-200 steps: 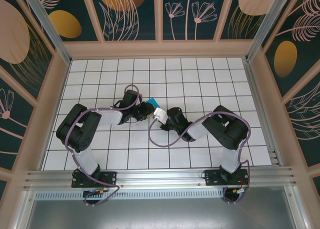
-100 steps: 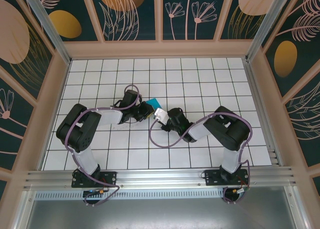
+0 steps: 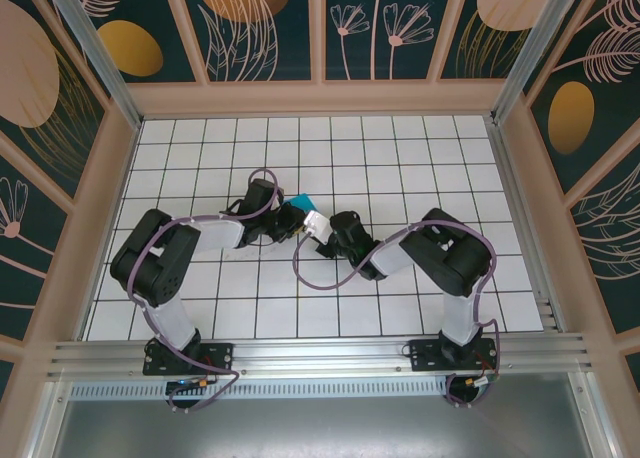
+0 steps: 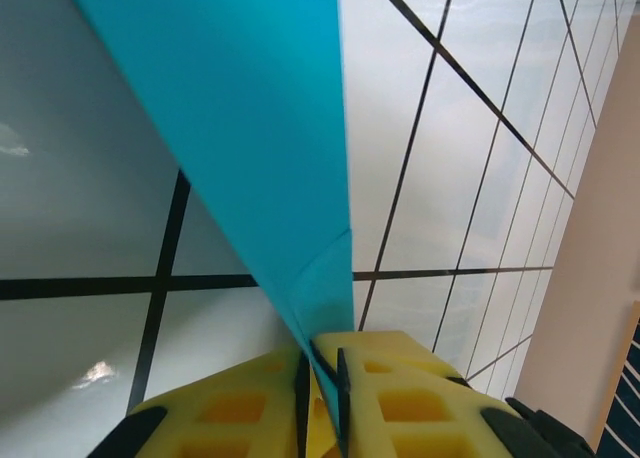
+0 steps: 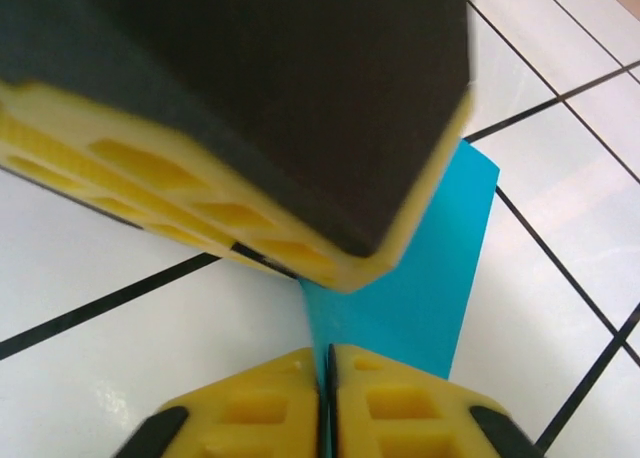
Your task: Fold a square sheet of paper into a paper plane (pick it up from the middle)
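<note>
Surface: glossy white tabletop (image 3: 230, 308), ruled by thin black lines into square tiles, with soft reflections on its sheen.
Surroundings: dark teal wall panels (image 3: 265, 28) printed with peach and ochre leaf and flower shapes, set in pale wooden frames. A ribbed silver metal rail (image 3: 320, 356) runs along the near edge.
Arms: left arm (image 3: 165, 263) and right arm (image 3: 450, 258), rounded housings in matte black and white, each trailing a looped purple cable (image 3: 300, 273). Both bend inward so their tips meet near the middle of the table.
Paper: thin, smooth, bright cyan-blue paper sheet (image 4: 250, 128), plain and unmarked, folded to a narrow band with crisp straight edges. It sits between the two grippers near the table's centre. From above, one small pointed corner pokes out past them.
Left gripper: left gripper (image 4: 320, 373) has blocky yellow plastic fingers (image 4: 410, 403) moulded with shallow rectangular pockets. They are pinched on the paper's tapering end, where one layer overlaps another along a diagonal crease.
Right gripper: right gripper (image 5: 325, 383) has the same pocketed yellow fingers, pressed tight together on the paper's lower edge. Just beyond it, the other gripper's finger, yellow with a black back, also grips the paper.
</note>
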Motion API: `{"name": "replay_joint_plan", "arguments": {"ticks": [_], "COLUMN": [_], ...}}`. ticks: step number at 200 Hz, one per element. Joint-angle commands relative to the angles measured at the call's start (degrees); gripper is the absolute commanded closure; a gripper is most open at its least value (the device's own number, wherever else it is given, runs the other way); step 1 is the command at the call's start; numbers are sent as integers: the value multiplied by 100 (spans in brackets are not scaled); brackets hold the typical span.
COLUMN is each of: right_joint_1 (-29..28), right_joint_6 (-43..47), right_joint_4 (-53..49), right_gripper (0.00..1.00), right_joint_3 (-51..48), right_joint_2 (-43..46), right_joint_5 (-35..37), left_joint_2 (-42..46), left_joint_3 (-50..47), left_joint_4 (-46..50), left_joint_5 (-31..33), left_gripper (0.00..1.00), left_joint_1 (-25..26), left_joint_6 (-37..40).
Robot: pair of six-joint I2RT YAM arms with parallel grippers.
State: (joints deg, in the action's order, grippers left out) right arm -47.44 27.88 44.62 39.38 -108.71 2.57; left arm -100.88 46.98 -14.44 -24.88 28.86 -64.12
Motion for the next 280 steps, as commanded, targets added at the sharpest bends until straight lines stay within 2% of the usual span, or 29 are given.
{"name": "replay_joint_plan", "arguments": {"ticks": [1, 22, 63, 97, 128, 153, 221, 280], "right_joint_1": [39, 151, 428, 658, 747, 836, 979, 1346], "right_joint_6": [-206, -452, -1272, -2298, -3246, -3580, -4387, -5401], "right_joint_4": [106, 9, -539, -1163, -1816, -2258, -2249, -1606], "right_gripper": [94, 100, 100, 100, 100, 100, 100, 100], "right_joint_3": [36, -33, 86, 435, 903, 1209, 1330, 1058], "right_joint_2": [77, 223, 513, 539, 281, 79, -72, -31], "right_joint_5": [-285, -549, -1330, -2126, -2289, -2663, -3326, -4082], "left_joint_2": [313, 578, 1043, 1296, 1399, 1452, 1387, 1125], "left_joint_3": [171, 171, 128, -13, -368, -640, -1281, -1387], "left_joint_4": [243, 354, 662, 670, 246, -108, -1163, -1779], "left_joint_5": [148, 236, 546, 784, 692, 555, 80, -98], "left_gripper": [75, 67, 55, 49, 47, 47, 48, 54], "left_joint_1": [-109, -356, -803, -863, -864, -858, -773, -571], "left_joint_6": [201, 292, 517, 602, 532, 512, 453, 492]}}
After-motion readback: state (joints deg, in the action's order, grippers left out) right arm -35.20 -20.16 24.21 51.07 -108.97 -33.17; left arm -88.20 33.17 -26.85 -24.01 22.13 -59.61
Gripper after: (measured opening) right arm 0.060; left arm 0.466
